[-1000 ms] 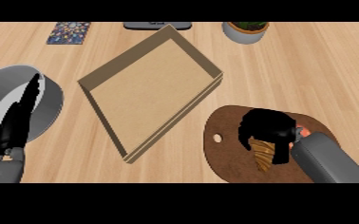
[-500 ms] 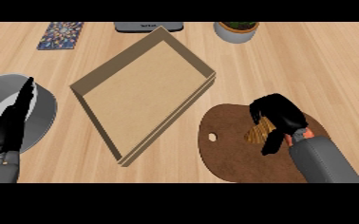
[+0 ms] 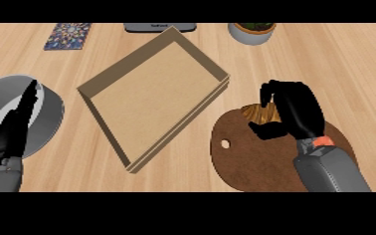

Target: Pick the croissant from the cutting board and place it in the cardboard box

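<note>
Item: right hand (image 3: 294,110) curled round croissant (image 3: 260,112); we judge it may clip the cardboard box (image 3: 223,82) wall if carried low

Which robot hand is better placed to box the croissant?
Right robot hand: it curls round the golden croissant over the brown wooden cutting board, beside the shallow cardboard box. Left robot hand rests open.

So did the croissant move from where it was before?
Yes. The croissant, held in the right hand, has gone from the middle of the cutting board to its far edge, closer to the cardboard box.
</note>
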### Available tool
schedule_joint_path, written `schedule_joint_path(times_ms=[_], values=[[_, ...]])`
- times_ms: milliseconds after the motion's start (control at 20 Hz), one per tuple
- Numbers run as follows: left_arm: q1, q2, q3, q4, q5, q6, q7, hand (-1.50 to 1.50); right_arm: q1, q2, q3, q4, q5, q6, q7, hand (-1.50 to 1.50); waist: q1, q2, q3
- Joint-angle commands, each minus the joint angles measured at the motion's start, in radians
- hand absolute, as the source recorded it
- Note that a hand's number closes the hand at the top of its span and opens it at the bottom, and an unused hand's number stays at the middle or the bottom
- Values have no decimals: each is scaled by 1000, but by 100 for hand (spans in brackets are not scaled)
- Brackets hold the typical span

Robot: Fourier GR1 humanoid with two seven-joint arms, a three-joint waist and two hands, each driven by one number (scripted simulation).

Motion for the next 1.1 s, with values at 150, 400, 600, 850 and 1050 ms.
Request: schedule_joint_path(times_ms=[150, 400, 600, 850, 1050], values=[[-11, -6, -6, -31, -9, -27, 23, 0, -88, 96, 80, -162, 73, 16, 70, 150, 24, 7, 2], [66, -26, -15, -126, -26, -25, 40, 0, -182, 178, 58, -186, -7, 148, 118, 150, 31, 7, 3], [-42, -34, 4, 20, -25, -20, -6, 0, -450, 249, 51, 6, -109, 117, 241, 150, 43, 13, 1], [-46, -26, 14, 24, -21, -47, -22, 0, -555, 251, 137, 203, -213, -116, 332, 150, 46, 14, 2], [-61, -54, -14, 22, -59, -19, -5, 0, -711, 252, 139, 368, -356, -192, 412, 150, 60, 16, 2]])
